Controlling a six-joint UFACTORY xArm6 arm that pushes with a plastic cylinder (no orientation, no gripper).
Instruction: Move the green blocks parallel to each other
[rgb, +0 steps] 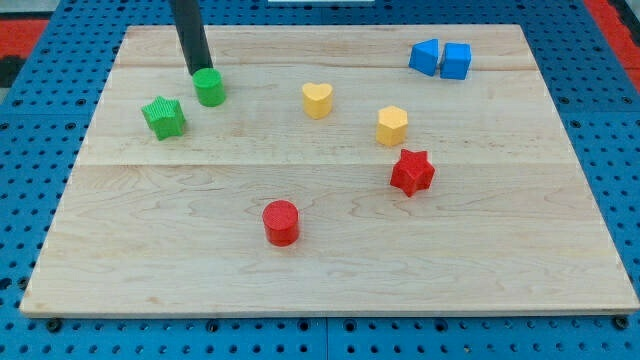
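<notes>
A pale wooden desk (330, 280) is lying on a blue pegboard base (30, 200), and eight small blocks are sitting on it. At the far left, a green cylinder (209, 87) is resting just beside a green star (164, 117). A yellow heart (317, 100) and a yellow hexagon (392, 125) are sitting near the middle. Two blue blocks (440, 59) are touching at the far right. A red star (411, 171) and a red cylinder (281, 222) are lying nearer.
</notes>
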